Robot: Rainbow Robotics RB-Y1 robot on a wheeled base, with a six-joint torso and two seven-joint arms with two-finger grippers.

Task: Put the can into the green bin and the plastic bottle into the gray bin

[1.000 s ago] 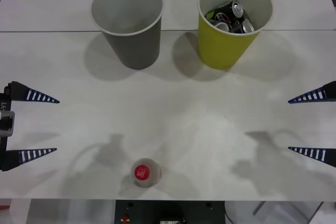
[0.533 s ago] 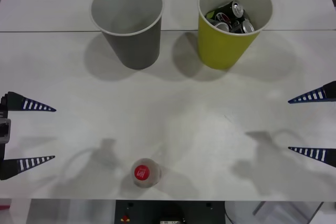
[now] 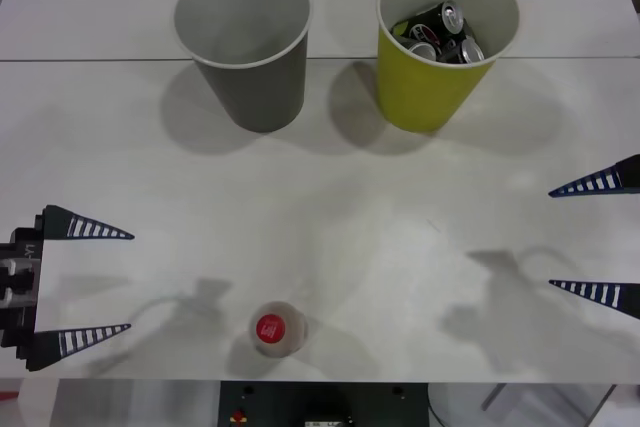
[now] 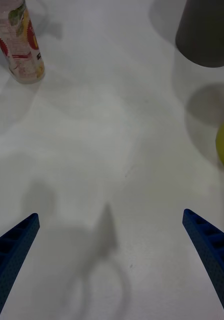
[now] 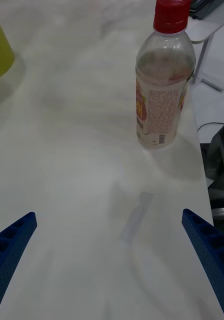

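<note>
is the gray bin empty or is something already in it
Empty. The front view looks straight into the gray bin and shows bare pale walls and floor, while the plastic bottle stands upright near the table's front edge.

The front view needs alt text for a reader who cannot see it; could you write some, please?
A red-capped plastic bottle stands at the table's near edge, between the open left gripper and open right gripper. Behind stand an empty gray bin and a green bin holding cans.

A white table [image 3: 330,207] carries the gray bin [image 3: 243,42] upper left, the green bin [image 3: 440,42] upper right, and the plastic bottle [image 3: 275,329] upright at its bottom edge
</note>
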